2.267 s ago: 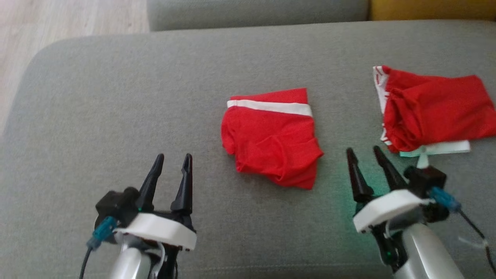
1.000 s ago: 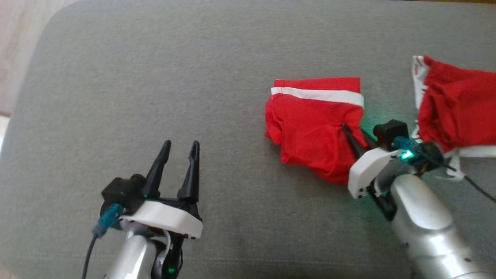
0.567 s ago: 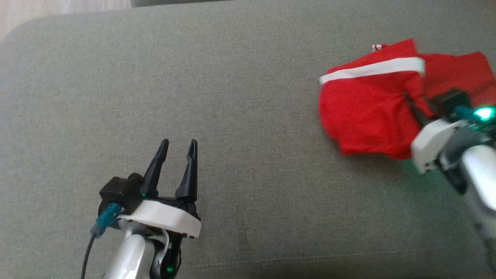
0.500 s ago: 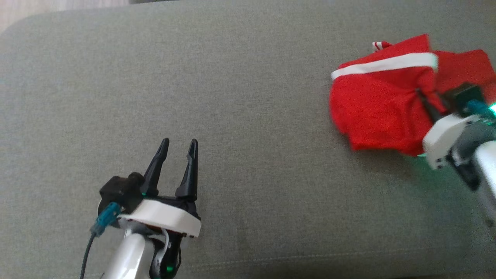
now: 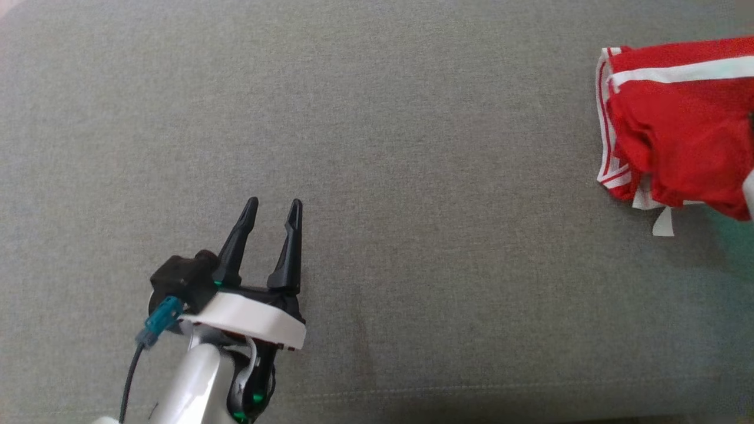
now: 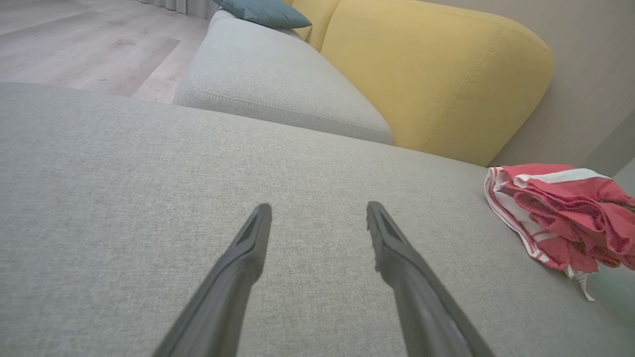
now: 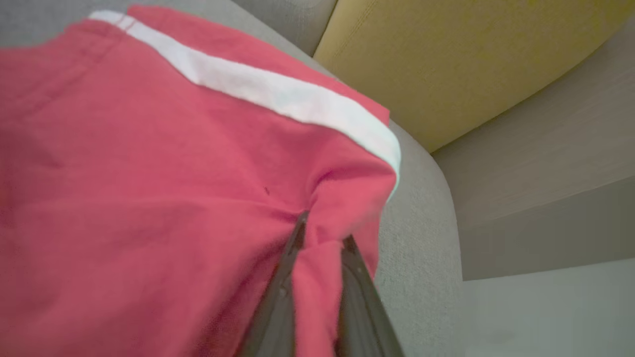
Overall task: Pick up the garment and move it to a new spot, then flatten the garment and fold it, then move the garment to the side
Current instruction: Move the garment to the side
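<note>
You are looking down on a grey sofa [image 5: 412, 147], with nothing standing between the left gripper [image 5: 274, 203] and the garment [image 5: 683, 129] but bare fabric. In the left wrist view, a grey cushion [image 6: 278, 94] is lying beyond the seat [image 6: 124, 173], a yellow cushion [image 6: 436, 64] is rising behind it, a teal pillow [image 6: 268, 12] is sitting at the far end, and wooden floor [image 6: 74, 49] is showing off to the left. The garment is lying at the far right of the seat, red with a broad white band, and it is overlapping a striped cloth [image 5: 605, 118] whose red-and-white edge is sticking out on the left side of the pile. A small white tag [image 5: 662, 224] is poking out from under the pile at its near edge. From the left wrist you are seeing the same pile, the garment [image 6: 570, 198] on top and the striped cloth [image 6: 506, 213] beneath, close to the seat's right end. Your left gripper [image 6: 317, 213] is hovering over the seat well apart from the pile, its jaws standing clearly apart and holding nothing. Your right gripper [image 7: 325, 229] is closing its jaws on a fold of the garment [image 7: 149, 173], with red fabric bunching between the dark fingers [image 7: 278, 297] near the cloth's right edge, just below the white band.
</note>
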Tool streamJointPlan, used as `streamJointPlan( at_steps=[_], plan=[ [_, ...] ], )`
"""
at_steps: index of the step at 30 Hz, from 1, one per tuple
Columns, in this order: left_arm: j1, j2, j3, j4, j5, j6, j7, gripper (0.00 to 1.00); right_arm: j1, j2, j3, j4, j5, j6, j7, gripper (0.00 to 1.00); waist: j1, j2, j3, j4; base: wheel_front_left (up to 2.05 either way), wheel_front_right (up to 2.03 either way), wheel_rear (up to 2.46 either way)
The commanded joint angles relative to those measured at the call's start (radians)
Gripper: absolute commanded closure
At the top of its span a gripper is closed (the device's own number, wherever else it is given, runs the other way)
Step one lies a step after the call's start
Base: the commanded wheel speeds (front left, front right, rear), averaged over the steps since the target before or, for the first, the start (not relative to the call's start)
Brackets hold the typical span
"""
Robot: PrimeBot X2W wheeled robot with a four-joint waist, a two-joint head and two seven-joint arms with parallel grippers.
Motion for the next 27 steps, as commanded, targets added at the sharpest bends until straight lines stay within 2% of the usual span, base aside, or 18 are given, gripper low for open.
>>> streamJointPlan(
  at_steps=[1, 8, 13, 27],
  plan=[
    [-0.036, 0.003, 0.027, -0.026, 0.009, -0.003, -0.012, 0.00, -0.014, -0.046, -0.001, -0.015, -0.014, 0.003, 0.004, 1.00, 0.0000, 0.0000, 0.001, 0.002, 0.00, 0.00, 0.00],
    [-0.041, 0.003, 0.017, -0.029, 0.005, 0.001, -0.012, 0.00, -0.014, -0.076, 0.013, 0.015, -0.060, 0.003, 0.015, 1.00, 0.0000, 0.0000, 0.014, 0.006, 0.00, 0.00, 0.00],
    [-0.050, 0.003, 0.015, -0.030, 0.008, 0.000, -0.012, 0.00, -0.026, -0.075, -0.002, 0.041, -0.078, 0.003, 0.005, 1.00, 0.0000, 0.0000, 0.034, 0.009, 0.00, 0.00, 0.00],
    [-0.082, 0.003, 0.018, -0.022, 0.016, -0.007, -0.012, 0.00, -0.051, -0.019, -0.065, 0.111, -0.121, 0.003, -0.026, 1.00, 0.0000, 0.0000, 0.086, 0.026, 0.00, 0.00, 0.00]
  ],
)
